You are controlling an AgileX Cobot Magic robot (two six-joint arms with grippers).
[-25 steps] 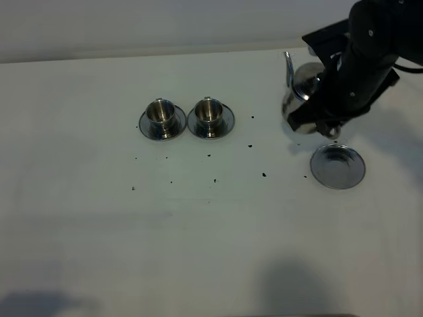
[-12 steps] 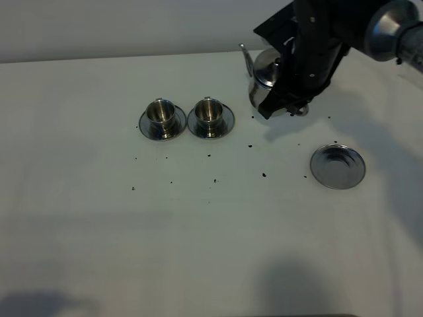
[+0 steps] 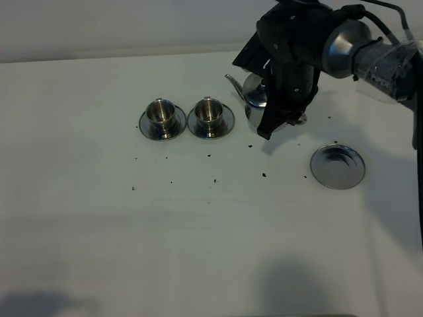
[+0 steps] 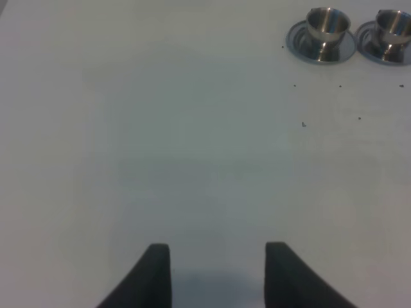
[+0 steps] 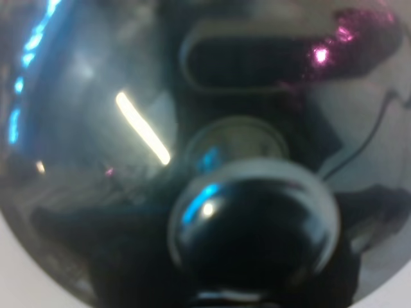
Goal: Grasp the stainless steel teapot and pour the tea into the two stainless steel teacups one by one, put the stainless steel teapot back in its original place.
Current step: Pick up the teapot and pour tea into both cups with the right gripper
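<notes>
Your left gripper (image 4: 217, 251): jaws apart, nothing between, over bare table (image 3: 198, 231) at far left.

Left teacup (image 3: 160, 112) and right teacup (image 3: 209, 110): stood side by side on small saucers, left of centre.

Teapot (image 3: 254, 99): was lifted just right of cups, spout toward right teacup, not touching.

Your right gripper (image 3: 282, 113): clamped on teapot at handle side; jaws themselves hidden.

My judgement: polished steel, rigid, slippery, heavier with tea. Loop handle was best hold; tilt slowly.

Large saucer (image 3: 338, 166): empty, near right.

Table was white and matte, with dark specks (image 3: 264, 175). Pale backdrop (image 3: 132, 26) at far edge.
</notes>
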